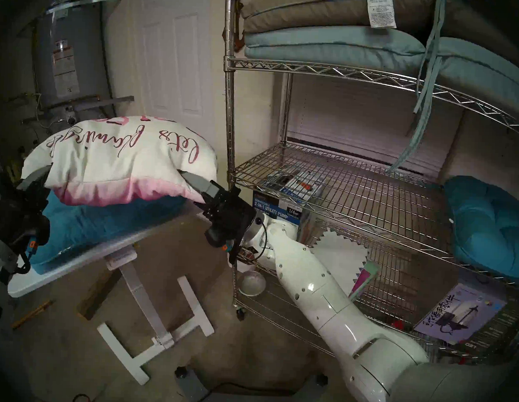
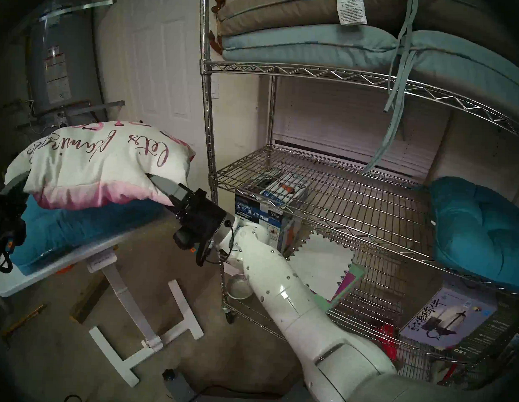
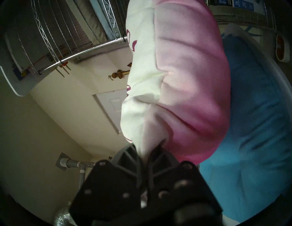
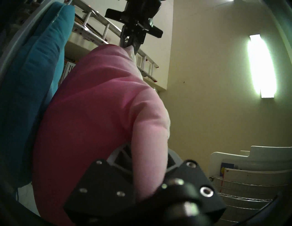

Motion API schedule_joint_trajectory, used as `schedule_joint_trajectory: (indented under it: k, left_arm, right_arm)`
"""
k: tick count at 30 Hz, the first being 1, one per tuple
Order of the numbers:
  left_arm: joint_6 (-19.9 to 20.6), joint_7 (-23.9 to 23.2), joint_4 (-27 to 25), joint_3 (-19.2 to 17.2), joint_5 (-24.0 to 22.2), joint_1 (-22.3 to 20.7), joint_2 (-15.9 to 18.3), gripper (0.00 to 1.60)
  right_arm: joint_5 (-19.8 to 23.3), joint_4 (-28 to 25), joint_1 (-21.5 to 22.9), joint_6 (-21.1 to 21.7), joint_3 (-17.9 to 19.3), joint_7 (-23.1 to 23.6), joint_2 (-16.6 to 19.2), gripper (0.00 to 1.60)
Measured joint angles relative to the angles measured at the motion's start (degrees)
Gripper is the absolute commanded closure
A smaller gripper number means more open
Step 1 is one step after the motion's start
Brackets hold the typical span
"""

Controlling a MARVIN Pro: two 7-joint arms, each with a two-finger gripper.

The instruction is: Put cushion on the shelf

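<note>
Two sets of fingers have the cushion (image 1: 120, 157) pinched at opposite ends, lifted just above the teal seat cushion (image 1: 103, 222) lying on the white counter (image 1: 20, 288). Cream lettered face up, pink face underneath. The right gripper (image 1: 191, 180) reaches in from the shelf (image 1: 342, 182) side, white forearm stretched low across the front of the rack, wrist angled upward, fingers clamped tight on the fabric at the cushion's right end. In the right wrist view pink cloth bulges out between those fingers. The left gripper (image 1: 44, 172) sits at the counter's left edge, pointing forward and slightly up, fingers closed hard on a bunched corner; the left wrist view shows cream and pink fabric squeezed between them (image 3: 142, 151).

Between cushion and middle tier stands the shelf's front left post (image 1: 231, 111), right beside the cushion's right end. That middle tier is bare wire on its left part, with another teal tufted cushion (image 1: 488, 227) at its right end. Flat grey and pale blue pads (image 1: 333, 42) fill the tier above, ties dangling. A utility pump box (image 1: 277, 212) sits on the tier below.
</note>
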Motion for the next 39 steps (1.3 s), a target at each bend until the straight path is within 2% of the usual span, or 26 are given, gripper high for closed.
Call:
schedule_joint_trajectory:
  k: [11,24,39]
  left_arm:
    - [-1.96,1.22,-0.03,-1.60,-1.33,-0.55,0.07,1.60]
    - [-5.76,3.02,-0.29,-2.55,-3.58,-1.87,1.01,1.60]
    - [-11.40,5.07,-0.56,-2.49,-6.57,-4.32,3.81,1.60]
  right_arm:
    - [0.17,-5.71,-2.67,-0.48,0.37,-1.85,2.04,1.60]
    - [0.12,-13.29,-6.16,-0.82,3.53,-3.14,6.94,1.60]
    - [0.06,-21.92,-9.57,-0.38,8.99,-3.95,12.46,1.60]
